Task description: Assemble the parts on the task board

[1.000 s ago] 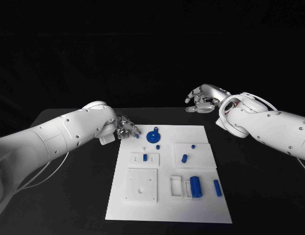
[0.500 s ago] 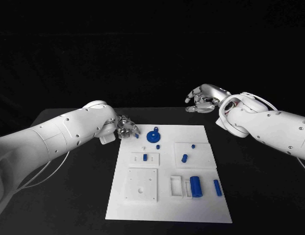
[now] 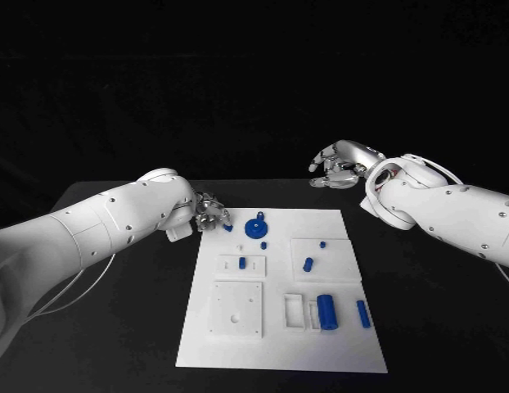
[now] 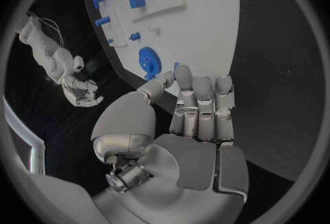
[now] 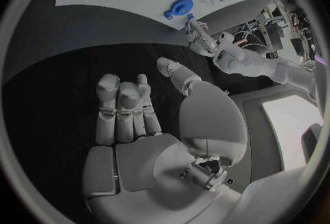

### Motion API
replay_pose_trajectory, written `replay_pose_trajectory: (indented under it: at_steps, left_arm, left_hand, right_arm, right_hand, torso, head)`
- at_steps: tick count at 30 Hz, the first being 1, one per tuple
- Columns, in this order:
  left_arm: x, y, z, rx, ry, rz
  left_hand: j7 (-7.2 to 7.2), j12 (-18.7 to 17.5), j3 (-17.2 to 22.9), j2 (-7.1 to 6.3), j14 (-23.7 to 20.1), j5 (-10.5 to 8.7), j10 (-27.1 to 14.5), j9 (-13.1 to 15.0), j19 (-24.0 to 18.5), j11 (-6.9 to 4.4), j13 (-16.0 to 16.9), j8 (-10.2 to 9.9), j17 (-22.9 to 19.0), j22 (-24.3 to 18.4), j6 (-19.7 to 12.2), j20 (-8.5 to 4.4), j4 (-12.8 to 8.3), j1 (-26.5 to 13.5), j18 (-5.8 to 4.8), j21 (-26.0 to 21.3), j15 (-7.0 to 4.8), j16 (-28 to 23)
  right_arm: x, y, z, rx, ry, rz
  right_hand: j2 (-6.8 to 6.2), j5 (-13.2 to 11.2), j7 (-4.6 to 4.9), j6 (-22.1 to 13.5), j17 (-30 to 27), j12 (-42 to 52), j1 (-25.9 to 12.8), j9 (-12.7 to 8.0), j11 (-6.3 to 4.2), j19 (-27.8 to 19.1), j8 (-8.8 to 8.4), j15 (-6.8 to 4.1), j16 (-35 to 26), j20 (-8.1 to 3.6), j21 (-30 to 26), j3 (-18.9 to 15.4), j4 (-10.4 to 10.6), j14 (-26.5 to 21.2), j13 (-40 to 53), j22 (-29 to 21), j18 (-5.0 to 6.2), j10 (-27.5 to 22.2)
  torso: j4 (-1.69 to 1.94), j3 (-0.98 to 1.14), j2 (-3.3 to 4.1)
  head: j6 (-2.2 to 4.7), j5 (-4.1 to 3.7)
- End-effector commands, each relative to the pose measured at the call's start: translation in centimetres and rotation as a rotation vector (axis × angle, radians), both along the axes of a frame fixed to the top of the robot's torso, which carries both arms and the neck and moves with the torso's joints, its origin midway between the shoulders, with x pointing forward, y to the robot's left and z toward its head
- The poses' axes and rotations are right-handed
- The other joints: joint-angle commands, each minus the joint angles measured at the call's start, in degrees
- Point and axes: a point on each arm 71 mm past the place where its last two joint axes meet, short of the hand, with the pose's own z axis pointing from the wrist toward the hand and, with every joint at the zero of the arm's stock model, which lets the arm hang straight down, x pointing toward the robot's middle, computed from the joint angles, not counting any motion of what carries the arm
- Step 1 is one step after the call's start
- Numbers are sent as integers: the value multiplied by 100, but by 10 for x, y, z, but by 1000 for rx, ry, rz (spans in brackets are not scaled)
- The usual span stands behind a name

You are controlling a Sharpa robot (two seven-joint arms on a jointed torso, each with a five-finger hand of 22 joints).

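The black bench (image 3: 113, 327) carries the white task board (image 3: 281, 327), the landmark here. On the board, raised white fixtures lie in its middle and nearer half, and blue parts are scattered among them: a blue gear (image 3: 256, 228) near the far edge, a large blue cylinder (image 3: 326, 311) lying by a white holder toward the near right, a slimmer blue peg (image 3: 363, 313) just right of it, and small blue pieces (image 3: 308, 264) around the centre.

The left hand (image 3: 211, 213) hovers at the board's far left corner, just beside the gear; a small blue part (image 3: 227, 228) shows at its fingertips, though I cannot tell whether it is pinched or merely lying beneath them. The right hand (image 3: 340, 166) is raised beyond the board's far right corner, well apart from it, fingers (image 5: 124, 100) loosely curled with a gap to the thumb, holding nothing.

By my judgement the assembly is at an early stage: most parts look loose rather than seated, so nearly everything remains.
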Motion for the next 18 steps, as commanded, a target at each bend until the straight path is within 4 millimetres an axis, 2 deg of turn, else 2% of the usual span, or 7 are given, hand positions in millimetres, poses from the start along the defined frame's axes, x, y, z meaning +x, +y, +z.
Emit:
replay_pose_trajectory:
  at_steps: [1,7,14,18]
  left_arm:
    - [0,2,-1,8,-21,22]
    - [-2,2,0,-2,-39,27]
    - [-12,6,4,-36,-84,32]
    - [-23,11,9,-58,-111,31]
  left_hand:
    - [2,49,48,72,148,153,18,176,71,28,13,202,18,13,147,-809,-99,9,-56,43,-73,58]
    - [-50,82,61,42,268,345,148,201,182,-27,33,271,35,27,259,-845,-154,-54,-35,72,-122,120]
    - [-110,99,69,2,380,461,271,281,283,-83,47,360,52,36,384,-876,-173,-103,-18,88,-168,167]
    - [-162,127,82,-83,495,717,388,343,390,-136,67,419,79,47,492,-908,-189,-122,3,118,-214,221]
  right_arm:
    - [0,1,0,-8,-2,13]
    - [0,2,0,-7,-3,13]
    - [-1,-2,1,-8,-2,9]
    - [-2,-4,1,-7,-2,6]
  right_hand:
    - [-40,25,37,-4,-7,6,16,-6,4,5,-17,-23,-29,-26,-20,-9,30,-16,-6,77,305,-5]
    - [-41,26,37,-4,-7,6,15,-6,4,5,-17,-23,-29,-26,-21,-10,30,-16,-6,77,305,-5]
    - [-41,27,37,-4,-7,6,15,-6,4,4,-17,-23,-30,-26,-22,-11,31,-17,-7,77,305,-5]
    - [-41,29,37,-4,-7,6,15,-6,4,4,-17,-23,-30,-25,-22,-12,31,-17,-8,77,305,-6]
  torso:
    - [0,2,-2]
    - [4,1,-1]
    - [18,3,-15]
    - [27,7,-30]
  head:
    - [4,1]
    - [7,6]
    - [10,27]
    - [13,42]
